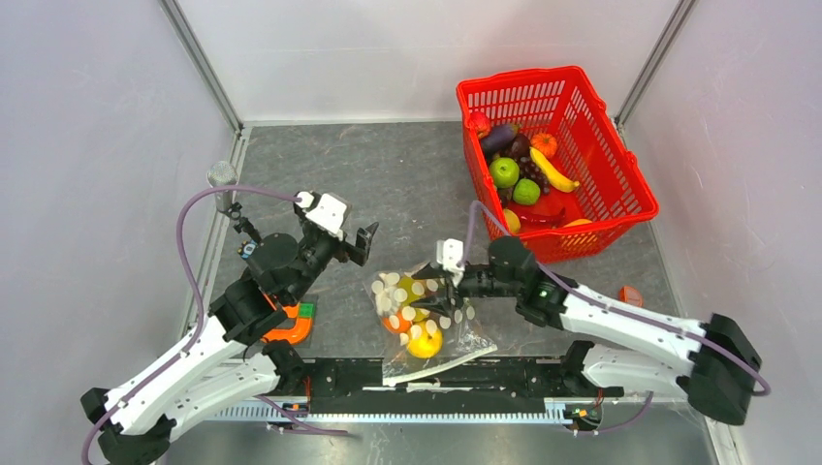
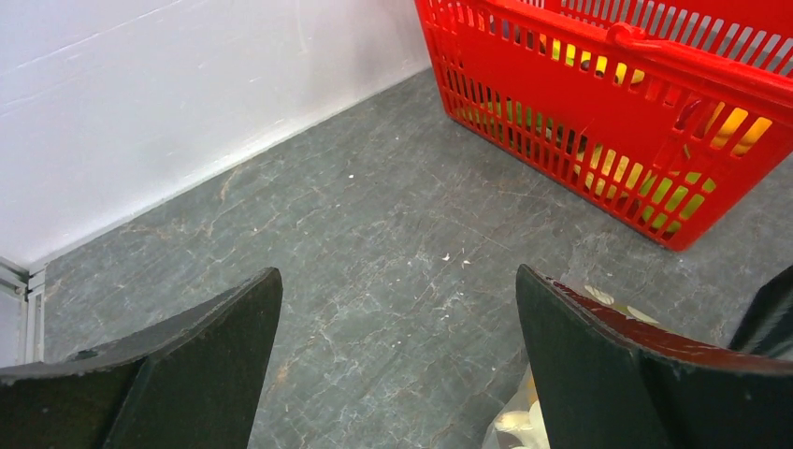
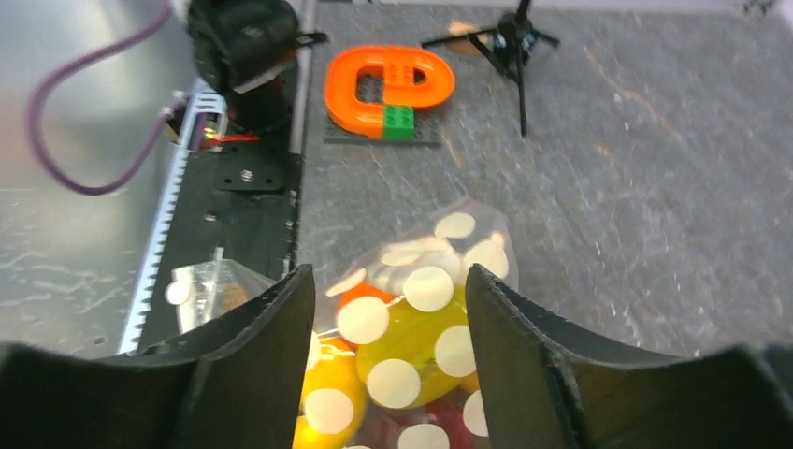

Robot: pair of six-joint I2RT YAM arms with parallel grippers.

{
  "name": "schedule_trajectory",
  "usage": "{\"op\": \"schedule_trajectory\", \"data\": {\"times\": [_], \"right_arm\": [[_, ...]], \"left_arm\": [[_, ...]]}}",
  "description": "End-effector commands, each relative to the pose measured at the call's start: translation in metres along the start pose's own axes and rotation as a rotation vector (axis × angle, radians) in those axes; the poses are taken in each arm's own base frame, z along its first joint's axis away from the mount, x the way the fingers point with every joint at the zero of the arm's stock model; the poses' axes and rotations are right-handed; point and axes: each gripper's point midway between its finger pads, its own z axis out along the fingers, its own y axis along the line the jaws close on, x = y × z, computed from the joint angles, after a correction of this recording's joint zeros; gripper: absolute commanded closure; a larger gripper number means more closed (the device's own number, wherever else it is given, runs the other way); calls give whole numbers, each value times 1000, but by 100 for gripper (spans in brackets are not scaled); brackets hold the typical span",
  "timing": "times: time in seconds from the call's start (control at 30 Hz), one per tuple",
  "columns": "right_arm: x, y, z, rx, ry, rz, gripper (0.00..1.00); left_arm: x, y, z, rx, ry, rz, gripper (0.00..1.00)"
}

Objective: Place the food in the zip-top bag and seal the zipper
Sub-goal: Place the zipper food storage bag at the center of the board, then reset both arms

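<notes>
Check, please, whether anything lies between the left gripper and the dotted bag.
Nothing visible does. The left gripper hovers open over the grey table, and the zip-top bag lies just to its right. The right gripper is at the bag's other side, out of that path.

zip-top bag cropped below, basket cropped

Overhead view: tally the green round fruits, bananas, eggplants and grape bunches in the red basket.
Green round fruits: 2
Banana: 1
Eggplant: 1
Grape bunch: 1
Total: 5
</notes>
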Motion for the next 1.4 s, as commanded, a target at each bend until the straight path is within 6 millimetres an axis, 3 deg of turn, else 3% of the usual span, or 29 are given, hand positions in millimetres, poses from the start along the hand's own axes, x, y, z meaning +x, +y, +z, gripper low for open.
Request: {"op": "schedule_trajectory", "data": {"times": [0.0, 0.07, 0.13, 0.2, 0.23, 0.3, 0.43, 0.57, 0.67, 0.83, 1.0, 1.2, 1.3, 1.37], "right_arm": [[40, -19, 21, 89, 105, 182, 47], [65, -7, 30, 37, 154, 255, 56], [88, 0, 35, 38, 211, 283, 57], [108, -5, 35, 89, 294, 290, 57], [109, -12, 35, 129, 309, 287, 55], [95, -20, 33, 162, 263, 254, 44], [40, -45, 17, 289, 104, 121, 27], [1, -78, -14, 510, 5, 37, 18], [-14, -105, -49, 726, -21, 12, 12], [-35, -140, -116, 1089, -27, 22, 2], [-58, -163, -161, 1258, 2, 22, 2], [-62, -195, -215, 1419, 7, 117, 2], [-64, -203, -230, 1449, -15, 141, 2], [-53, -208, -241, 1473, 32, 155, 2]], "left_arm": [[-26, 7, -6, -24, -89, -75, 0], [-25, 7, -7, -28, -87, -78, 0], [-22, 6, -6, -23, -81, -74, 0], [-20, 5, -6, -21, -71, -71, 0], [-19, 5, -5, -20, -67, -70, 0], [-17, 3, -2, -15, -60, -69, 0], [-12, -4, 7, 3, -46, -62, 0], [-5, -18, 19, 55, 10, -52, 0], [0, -20, 26, 50, 38, -74, 0], [15, -8, 40, 3, 124, -150, 0], [20, 12, 54, -7, 137, -319, 0], [10, 36, 56, -101, 131, -426, 0], [0, 51, 49, -194, 120, -483, 0], [-3, 65, 43, -267, 101, -481, 0]]}}
